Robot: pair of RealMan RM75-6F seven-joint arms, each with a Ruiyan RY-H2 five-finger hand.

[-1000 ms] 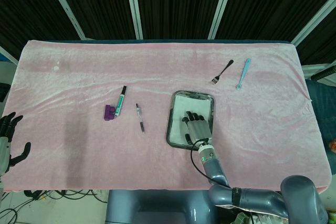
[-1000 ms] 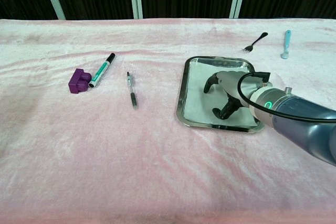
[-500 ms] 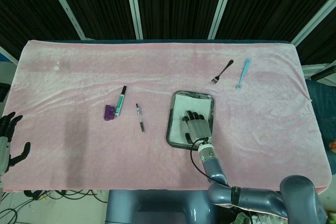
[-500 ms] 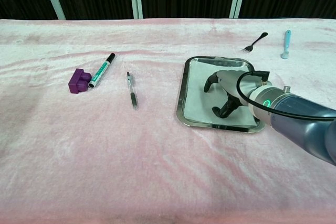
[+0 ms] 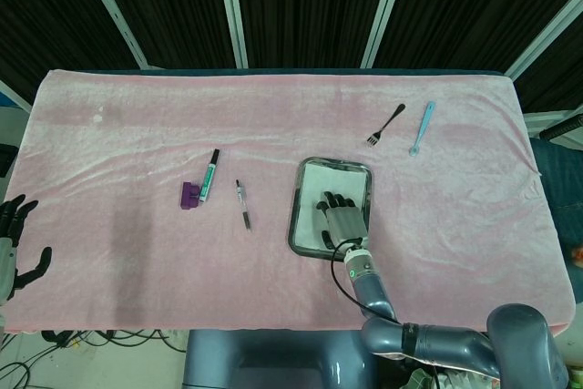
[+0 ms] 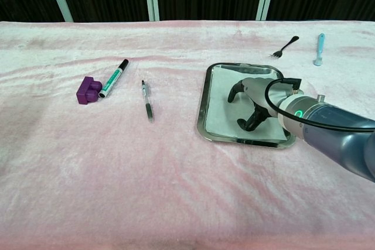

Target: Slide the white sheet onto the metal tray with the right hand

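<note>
A wrinkled pink plush cloth (image 5: 137,134) covers the whole surface. Behind it hang black pleated curtains (image 5: 301,6), split by slanting white-grey bars (image 5: 232,6). Cables (image 5: 100,339) lie on the floor below the near edge.

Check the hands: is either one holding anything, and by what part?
Nothing is gripped. The right hand rests with fingers spread on the white sheet inside the metal tray, pressing rather than grasping. The left hand hangs empty at the table edge.
</note>
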